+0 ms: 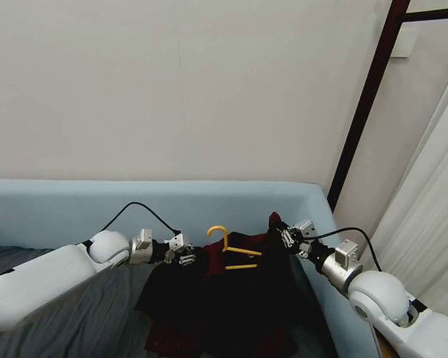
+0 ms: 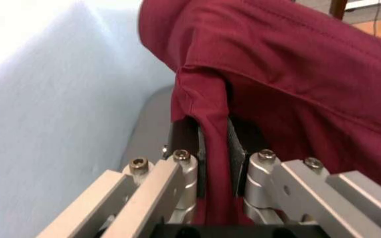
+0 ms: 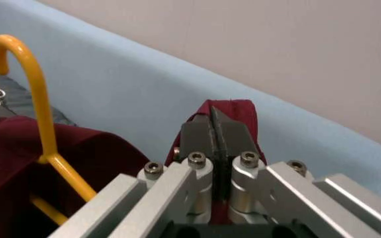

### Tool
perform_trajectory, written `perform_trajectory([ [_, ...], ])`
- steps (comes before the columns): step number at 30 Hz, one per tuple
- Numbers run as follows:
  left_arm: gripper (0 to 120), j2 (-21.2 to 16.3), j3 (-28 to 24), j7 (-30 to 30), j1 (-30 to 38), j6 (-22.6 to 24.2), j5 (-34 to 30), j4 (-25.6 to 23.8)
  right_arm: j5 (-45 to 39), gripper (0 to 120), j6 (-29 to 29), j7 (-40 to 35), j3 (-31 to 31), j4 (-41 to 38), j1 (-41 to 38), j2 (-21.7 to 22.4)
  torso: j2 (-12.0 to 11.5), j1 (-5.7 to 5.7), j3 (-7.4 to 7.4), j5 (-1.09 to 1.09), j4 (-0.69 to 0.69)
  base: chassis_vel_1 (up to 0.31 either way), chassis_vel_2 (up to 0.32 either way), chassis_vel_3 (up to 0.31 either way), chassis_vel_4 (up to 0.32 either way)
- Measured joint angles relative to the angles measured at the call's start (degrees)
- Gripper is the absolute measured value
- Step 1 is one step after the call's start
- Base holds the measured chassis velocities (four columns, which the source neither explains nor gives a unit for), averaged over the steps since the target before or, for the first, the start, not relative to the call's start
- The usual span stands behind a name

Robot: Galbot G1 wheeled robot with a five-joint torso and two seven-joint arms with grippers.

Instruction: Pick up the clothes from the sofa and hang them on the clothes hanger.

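The left gripper [image 2: 213, 148] had its jaws clenched on a hemmed fold of the maroon shirt [image 1: 239, 298], with the cloth running down between the two pads. The right gripper [image 3: 215, 130] had its jaws pressed almost flat together, pinching only a thin edge of the same shirt.

In the head view the two grippers sat low in the frame, one on each side of centre. The shirt was stretched between them and drooped to the bottom edge. A yellow hanger [image 3: 41, 114] was lodged in the shirt, its hook standing up between the grippers, nearer the left one. The light blue sofa back [image 1: 75, 205] crossed the middle of the frame, and the grey seat cushion [image 1: 97, 321] lay at lower left. A dark upright post [image 1: 366, 104], probably part of the rack, rose at upper right.

To carry this well, both arms should move as a pair so the span stays taut and the hanger stays seated. The right pinch looked shallow and the likelier one to slip, so sudden pulls were best avoided. The hook needed to stay upright and clear of cloth.
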State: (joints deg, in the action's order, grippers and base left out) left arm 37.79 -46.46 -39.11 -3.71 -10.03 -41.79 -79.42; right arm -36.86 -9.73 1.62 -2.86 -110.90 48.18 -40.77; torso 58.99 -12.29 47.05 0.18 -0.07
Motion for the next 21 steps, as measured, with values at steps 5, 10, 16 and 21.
perform_trajectory([
  [5, 8, 4.19, -1.52, 0.92, 0.98, -0.13, -0.32, 0.96, 0.24, 0, -1.73, -1.32, -1.06, -1.39, 1.64, 1.52, 0.00, 0.00, 0.00, -0.01, -0.02, 0.000, 0.000, 0.000, 0.000],
  [10, 8, 7.62, -1.33, 4.50, 0.59, 0.51, -0.35, 1.83, 1.03, 0, -4.56, -3.61, -1.63, -3.47, 3.04, 2.81, 0.00, 0.00, 0.00, -0.01, -0.01, 0.000, 0.000, 0.000, 0.000],
  [16, 8, 9.40, -0.40, 7.97, 0.03, 1.00, -1.07, 2.70, 1.57, 0, -6.62, -5.18, -1.31, -5.56, 2.83, 3.70, 0.00, 0.00, 0.00, -0.02, 0.00, 0.000, 0.000, 0.000, 0.000],
  [21, 8, 10.75, -0.56, 9.11, 1.06, 1.20, -2.98, 2.60, -0.19, 0, -8.28, -7.28, -0.70, -7.44, 2.21, 4.24, 0.00, 0.00, 0.00, -0.02, 0.00, 0.000, 0.000, 0.000, 0.000],
])
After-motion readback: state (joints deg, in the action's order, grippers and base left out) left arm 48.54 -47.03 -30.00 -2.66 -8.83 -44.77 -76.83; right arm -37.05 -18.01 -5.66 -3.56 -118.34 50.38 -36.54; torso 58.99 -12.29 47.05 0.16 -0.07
